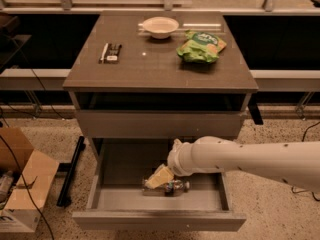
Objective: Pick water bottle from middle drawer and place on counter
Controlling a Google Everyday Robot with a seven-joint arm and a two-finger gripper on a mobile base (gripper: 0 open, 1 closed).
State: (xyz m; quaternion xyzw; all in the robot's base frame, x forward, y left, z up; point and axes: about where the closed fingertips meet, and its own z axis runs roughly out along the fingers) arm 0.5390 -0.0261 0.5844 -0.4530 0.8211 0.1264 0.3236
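The water bottle (176, 187) lies on its side on the floor of the open middle drawer (159, 220), near the middle. My gripper (158, 178) reaches in from the right on a white arm and sits low in the drawer, right over the bottle, hiding part of it. The counter (150, 66) is the grey-brown top slab above.
On the counter stand a white bowl (160, 27), a green snack bag (200, 46) and a small dark object (111, 53). The shallower drawer front (160, 124) is shut above the open drawer. A cardboard box (20, 184) stands on the floor at left.
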